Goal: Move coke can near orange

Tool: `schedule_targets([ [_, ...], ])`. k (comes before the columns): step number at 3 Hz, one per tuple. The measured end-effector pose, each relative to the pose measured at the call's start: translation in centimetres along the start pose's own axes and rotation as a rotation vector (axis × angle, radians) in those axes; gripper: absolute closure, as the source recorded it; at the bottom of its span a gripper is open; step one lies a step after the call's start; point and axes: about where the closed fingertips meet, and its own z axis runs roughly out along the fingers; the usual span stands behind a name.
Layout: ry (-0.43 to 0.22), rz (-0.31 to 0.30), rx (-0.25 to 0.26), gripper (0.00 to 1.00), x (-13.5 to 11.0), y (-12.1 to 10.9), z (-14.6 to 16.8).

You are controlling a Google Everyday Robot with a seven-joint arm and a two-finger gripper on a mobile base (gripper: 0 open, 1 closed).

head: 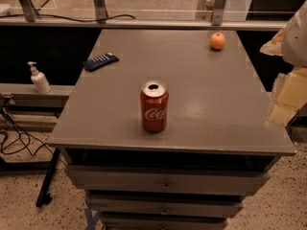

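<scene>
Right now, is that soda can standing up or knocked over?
Upright: the coke can stands on its base, silver top up. The hand is at the right edge, apart from it.

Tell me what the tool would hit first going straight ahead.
Likely the table's right edge; the tool sits just beside it at the picture's right. Its heading and depth are unclear.

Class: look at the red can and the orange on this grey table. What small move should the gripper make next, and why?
Probably bring the gripper, at the view's right edge beside the grey table, in toward the upright red aluminium Coca-Cola can. It stands untouched near the front edge, apart from the small round orange at the back right.
</scene>
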Motion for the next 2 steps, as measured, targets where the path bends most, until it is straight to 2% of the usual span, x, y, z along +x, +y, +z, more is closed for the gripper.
schedule_targets([
  [1,0.000,0.000,0.000,0.00,0.00,0.00,0.00],
  [2,-0.066,0.015,-0.007,0.00,-0.54,-0.31,0.60],
])
